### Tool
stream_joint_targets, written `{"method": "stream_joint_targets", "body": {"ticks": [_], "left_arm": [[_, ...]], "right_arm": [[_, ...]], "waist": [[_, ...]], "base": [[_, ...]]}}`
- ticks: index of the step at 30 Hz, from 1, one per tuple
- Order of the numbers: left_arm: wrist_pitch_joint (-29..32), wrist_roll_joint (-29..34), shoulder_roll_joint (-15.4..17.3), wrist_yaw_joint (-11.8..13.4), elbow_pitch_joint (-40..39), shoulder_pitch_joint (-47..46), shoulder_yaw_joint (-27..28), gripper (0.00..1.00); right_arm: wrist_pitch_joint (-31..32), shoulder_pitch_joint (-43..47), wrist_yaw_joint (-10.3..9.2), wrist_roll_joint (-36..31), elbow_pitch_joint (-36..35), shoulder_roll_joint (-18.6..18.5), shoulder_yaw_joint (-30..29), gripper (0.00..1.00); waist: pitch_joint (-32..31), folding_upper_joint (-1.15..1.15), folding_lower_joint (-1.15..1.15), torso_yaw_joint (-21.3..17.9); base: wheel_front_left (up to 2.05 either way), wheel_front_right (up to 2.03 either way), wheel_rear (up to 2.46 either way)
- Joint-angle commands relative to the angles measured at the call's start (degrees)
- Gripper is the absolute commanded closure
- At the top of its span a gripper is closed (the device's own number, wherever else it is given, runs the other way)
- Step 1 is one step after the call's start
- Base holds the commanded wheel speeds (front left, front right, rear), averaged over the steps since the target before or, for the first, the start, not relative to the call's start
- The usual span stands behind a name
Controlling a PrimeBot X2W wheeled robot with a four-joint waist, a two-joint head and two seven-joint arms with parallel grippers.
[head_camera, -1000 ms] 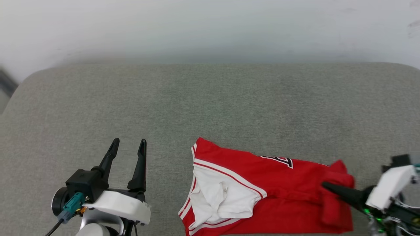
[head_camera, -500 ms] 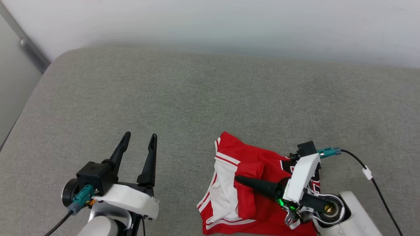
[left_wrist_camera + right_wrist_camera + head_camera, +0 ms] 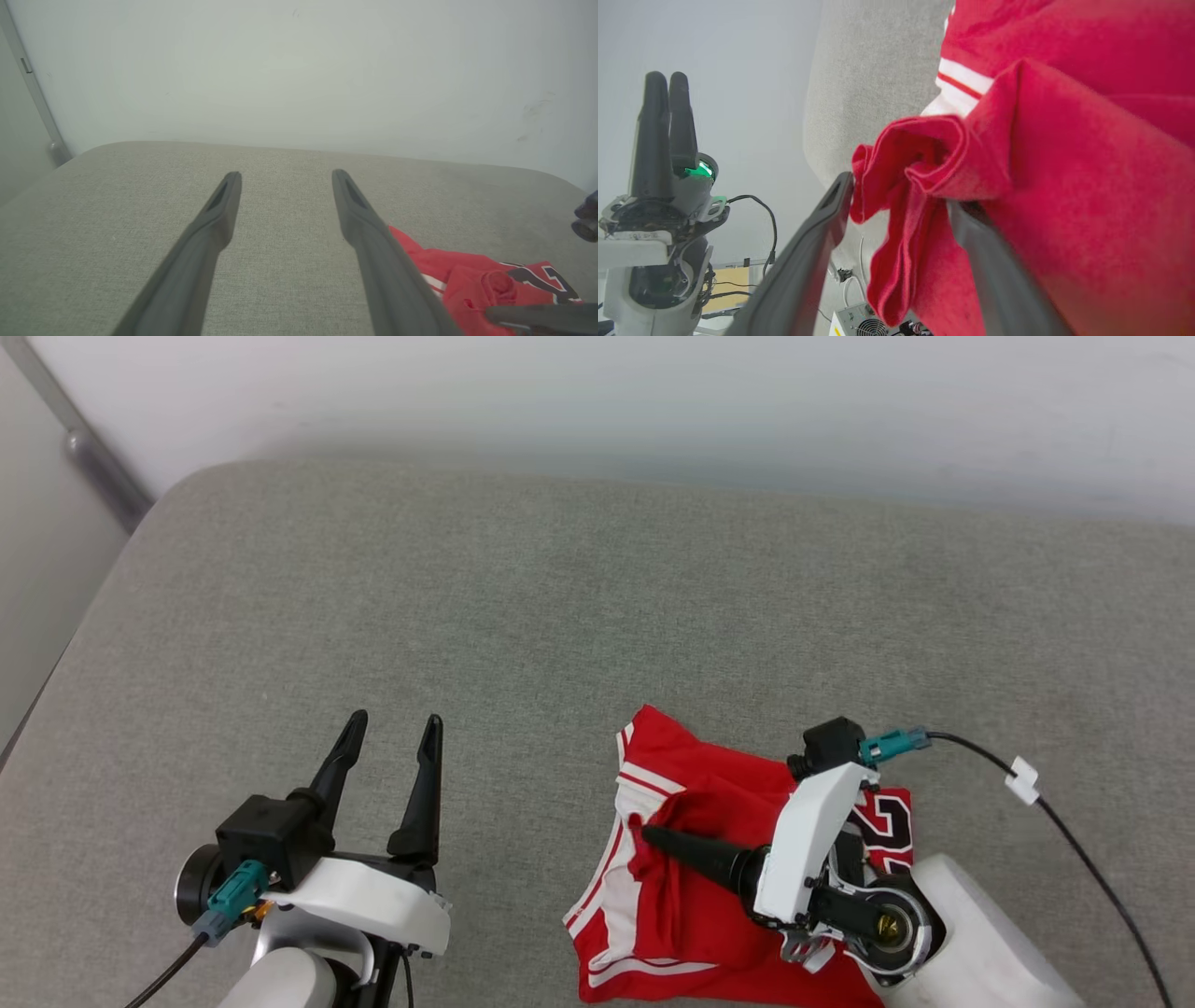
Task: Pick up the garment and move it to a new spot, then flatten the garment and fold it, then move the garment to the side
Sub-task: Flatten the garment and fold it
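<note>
Starting at the near edge of the head view, the left gripper (image 3: 395, 721) sits at 7 o'clock over the grey padded surface (image 3: 560, 616). Its fingers point to 12 o'clock and its jaws are spread wide with nothing between them. Judged purpose: it is parked well apart from the cloth so that 1 arm alone can work the fold.

The garment (image 3: 686, 933) lies bunched at 5 o'clock, against the near edge. Its 3 o'clock portion is doubled over toward 9 o'clock. A black numeral (image 3: 882, 821) shows at the 3 o'clock end, and the white inside (image 3: 616, 905) with striped trim shows at the 9 o'clock end.

The right gripper (image 3: 653, 837) lies across the garment, fingers pointing to 10 o'clock. In the right wrist view its 2 fingers stand apart. A gathered fold of red cloth sits between them, draped on 1 finger and not pinched, so the jaws are open. Judged purpose: the fold is being set down over the chest so that the cloth can settle there.

Caution: the draped fold may drag along if the finger pulls away carelessly.

Beyond the garment, the padded surface extends toward 12 o'clock and offers room for flattening. Farthest away stand a pale wall (image 3: 597, 392) and, at 11 o'clock, a metal rail (image 3: 89, 462).
</note>
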Motion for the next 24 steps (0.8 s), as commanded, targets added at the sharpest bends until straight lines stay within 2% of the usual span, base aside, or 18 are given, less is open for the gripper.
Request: {"method": "stream_joint_targets", "body": {"ticks": [1,6,9,12,15,20,24], "left_arm": [[-0.2,0.1,0.1,0.2,-0.1,0.2,0.2,0.0],[-0.3,0.0,0.5,0.7,-0.3,0.8,0.5,0.0],[-0.3,-0.4,0.5,0.8,-0.5,1.4,0.7,0.0],[-0.3,-0.7,0.6,1.3,-0.7,2.2,1.0,0.0],[-0.4,-1.2,0.7,1.7,-1.1,3.2,1.6,0.0],[-0.6,-1.3,1.6,2.9,-2.0,5.2,2.8,0.0],[-0.8,-1.1,2.1,3.6,-2.3,6.6,3.5,0.0]], "right_arm": [[-1.2,-0.7,-0.02,-1.7,-1.3,-1.1,0.7,0.0],[-8.1,0.6,-0.02,-13.0,-5.1,-6.6,3.0,0.0],[-14.4,2.5,-0.02,-21.9,-4.6,-9.0,-0.8,0.0],[-20.0,5.3,-0.02,-30.1,-4.9,-10.3,-7.1,0.0],[-24.2,9.0,-0.02,-37.7,-7.1,-10.3,-14.1,0.0],[-29.5,15.2,-0.02,-47.5,-15.1,-7.4,-25.2,0.0],[-32.6,19.5,-0.02,-53.3,-24.0,-3.3,-29.1,0.0]], "waist": [[-0.4,0.0,0.0,-0.4],[-1.3,0.0,0.0,-1.7],[-1.9,0.0,0.0,-2.6],[-2.5,0.0,0.0,-3.6],[-3.1,0.0,0.0,-4.8],[-3.9,0.0,0.0,-6.6],[-4.7,0.0,0.0,-7.4]], "base": [[0.0,0.0,0.0],[0.0,0.0,0.0],[0.0,0.0,0.0],[0.0,0.0,0.0],[0.0,0.0,0.0],[0.0,0.0,0.0],[0.0,0.0,0.0]]}}
